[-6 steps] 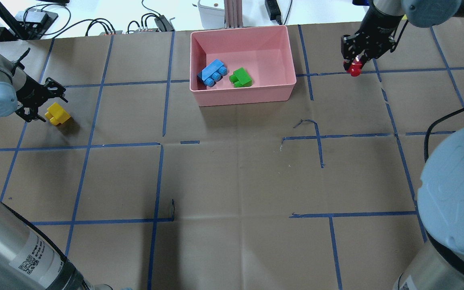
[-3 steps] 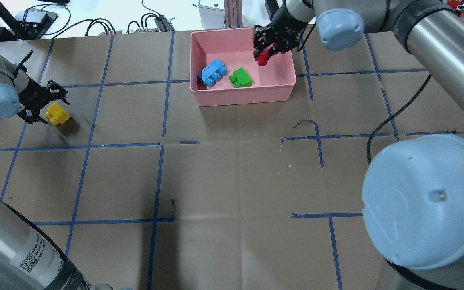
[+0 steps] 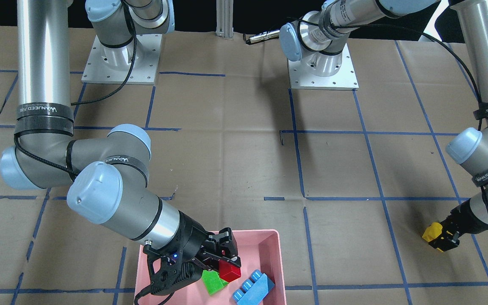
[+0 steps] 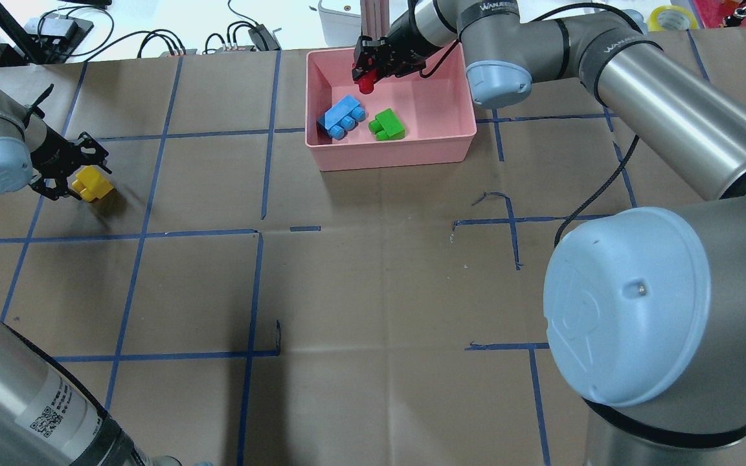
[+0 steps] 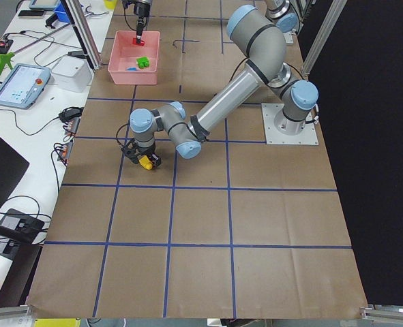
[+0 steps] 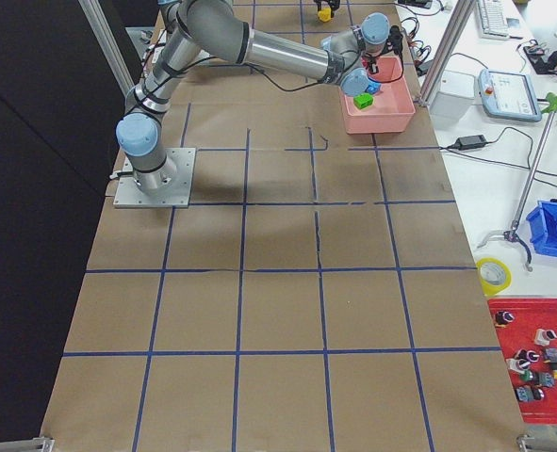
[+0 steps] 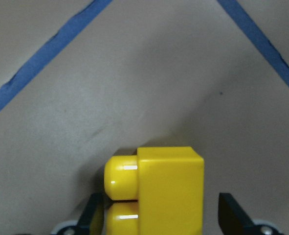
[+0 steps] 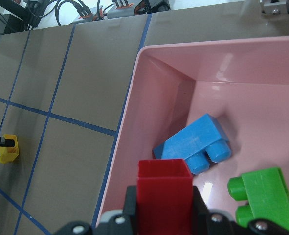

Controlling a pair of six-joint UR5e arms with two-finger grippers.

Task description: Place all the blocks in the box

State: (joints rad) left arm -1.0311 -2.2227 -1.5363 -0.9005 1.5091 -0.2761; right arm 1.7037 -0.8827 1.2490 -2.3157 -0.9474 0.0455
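Observation:
The pink box (image 4: 392,154) stands at the table's far middle, with the light blue block (image 4: 342,116) and the green block (image 4: 387,124) lying in it. My right gripper (image 4: 368,77) is shut on the red block (image 4: 366,85) and holds it over the box's back left part, above the floor; the right wrist view shows the red block (image 8: 164,193) over the inside of the box. The yellow block (image 4: 92,183) lies on the paper at the far left. My left gripper (image 4: 80,176) is open and straddles it; the wrist view shows a finger (image 7: 232,215) on each side of the yellow block (image 7: 156,191).
Cables and electronics (image 4: 153,42) lie beyond the table's back edge, and a metal post (image 4: 373,19) stands just behind the box. My right arm's big elbow joint (image 4: 625,304) hangs over the front right of the table. Blue tape lines grid the brown paper.
My right gripper has carried the red block leftward from the table's far right to over the box's back left part. My left gripper has edged closer around the yellow block.

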